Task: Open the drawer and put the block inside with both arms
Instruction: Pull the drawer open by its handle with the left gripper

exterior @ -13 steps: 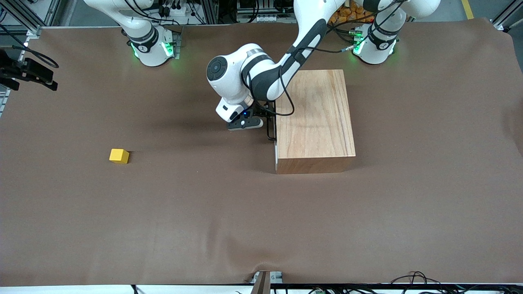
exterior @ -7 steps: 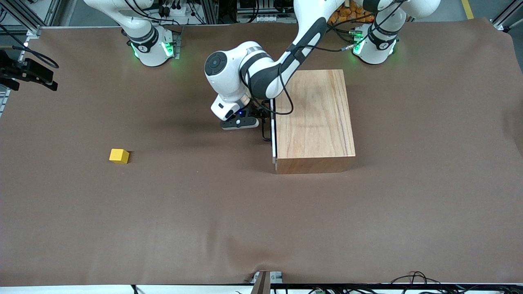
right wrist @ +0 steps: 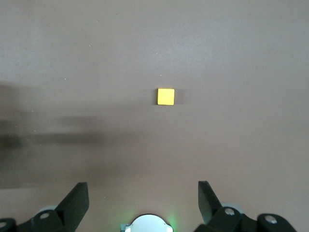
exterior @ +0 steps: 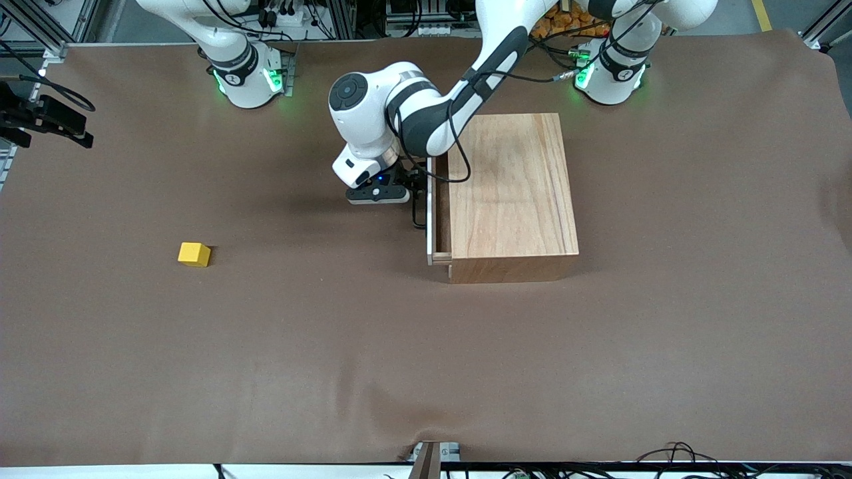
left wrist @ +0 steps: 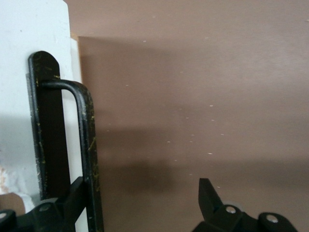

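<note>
The wooden cabinet [exterior: 509, 193] stands near the left arm's base. Its drawer [exterior: 431, 219], with a white front panel, is pulled out a little. My left gripper [exterior: 407, 191] is at the black U-shaped handle [exterior: 418, 211]. In the left wrist view the left gripper [left wrist: 140, 189] is open, one finger [left wrist: 72, 195] hooked between the handle bar [left wrist: 87, 135] and the white panel [left wrist: 29, 38]. The yellow block [exterior: 194, 254] lies on the table toward the right arm's end. My right gripper [right wrist: 142, 191] is open and empty, high over the table, with the block [right wrist: 165, 96] below it.
The brown table cover [exterior: 333, 346] spreads around the cabinet and block. The right arm's green-lit base [exterior: 246, 80] and the left arm's base [exterior: 612, 73] stand at the table's edge. A black device [exterior: 46, 120] sits at the right arm's end.
My left gripper has moved toward the right arm's end of the table with the handle, and the drawer has slid out of the cabinet a little. The block has not moved.
</note>
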Robot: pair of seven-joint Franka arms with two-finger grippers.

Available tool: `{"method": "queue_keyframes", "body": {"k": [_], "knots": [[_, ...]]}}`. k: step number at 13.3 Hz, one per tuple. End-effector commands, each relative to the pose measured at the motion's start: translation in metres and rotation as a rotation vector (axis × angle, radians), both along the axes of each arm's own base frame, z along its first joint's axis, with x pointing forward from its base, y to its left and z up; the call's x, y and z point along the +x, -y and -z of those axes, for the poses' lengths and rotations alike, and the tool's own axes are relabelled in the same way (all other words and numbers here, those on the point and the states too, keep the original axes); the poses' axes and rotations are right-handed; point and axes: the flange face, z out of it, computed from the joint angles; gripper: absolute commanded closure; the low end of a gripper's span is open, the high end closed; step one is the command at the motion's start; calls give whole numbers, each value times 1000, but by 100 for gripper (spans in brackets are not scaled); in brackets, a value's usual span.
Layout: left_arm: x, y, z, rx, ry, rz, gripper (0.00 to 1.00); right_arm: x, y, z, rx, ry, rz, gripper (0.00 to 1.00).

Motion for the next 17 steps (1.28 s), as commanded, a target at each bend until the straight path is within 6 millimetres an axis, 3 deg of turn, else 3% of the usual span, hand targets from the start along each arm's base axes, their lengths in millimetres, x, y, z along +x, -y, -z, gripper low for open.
{"method": "queue_keyframes", "body": {"k": [1,7,14,16,17], "knots": [[-5,14,-7,-75,18,4,0,0,5,-4,-4,0,4,0],[-8,32,1,-184,55,23,0,0,4,-4,-5,0,6,0],[-27,50,-17,-259,53,54,0,0,5,-3,-5,0,9,0],[-33,50,-32,-259,47,50,0,9,4,9,-4,-25,4,0],[-33,45,-56,-247,47,44,0,9,4,10,-3,-27,0,0]]}}
